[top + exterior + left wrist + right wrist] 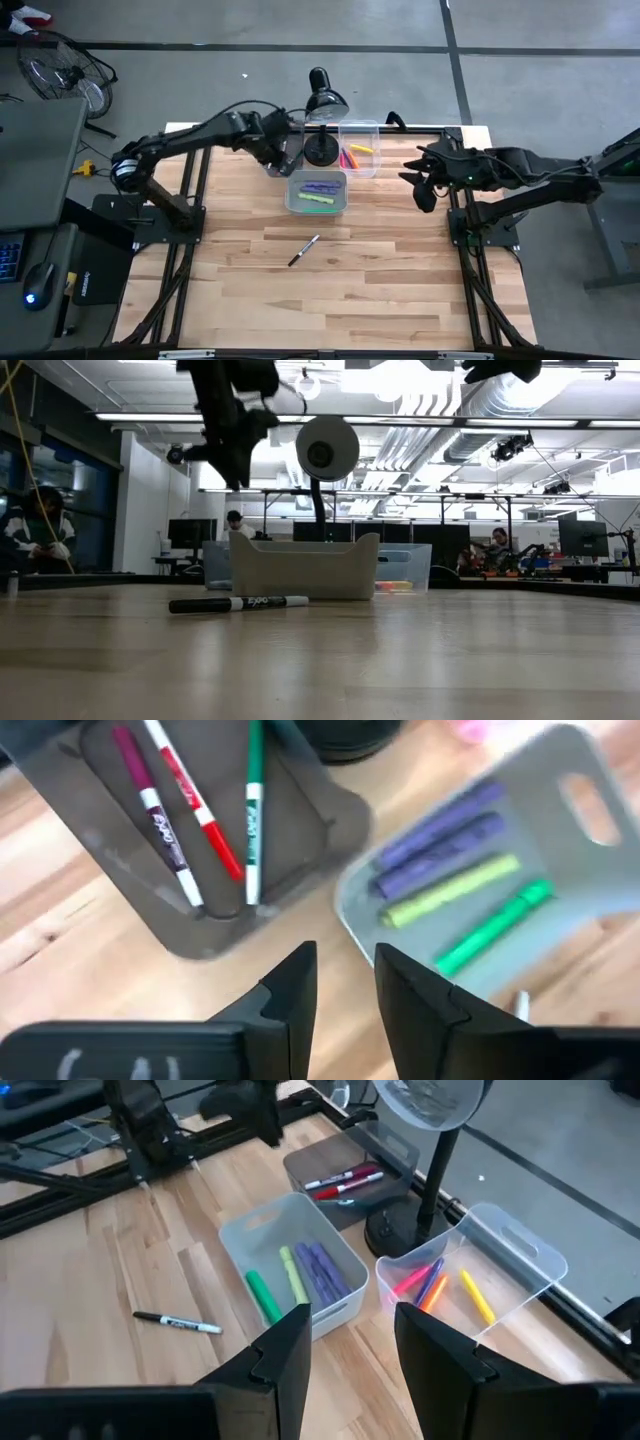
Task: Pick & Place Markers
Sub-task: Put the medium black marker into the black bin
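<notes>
With the left gripper (283,160) hovering empty, jaws slightly apart, just beside the grey bin (317,193), I'd say it should travel out to the black marker (304,250) lying alone on the desk (380,300) nearer than that bin, while the right gripper (420,185) waits, jaws apart.

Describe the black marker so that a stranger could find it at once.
Start from the desk lamp at the table's far edge and come past the grey bin toward the near edge. The black marker lies alone on bare wood, the only pen outside a bin.
</notes>
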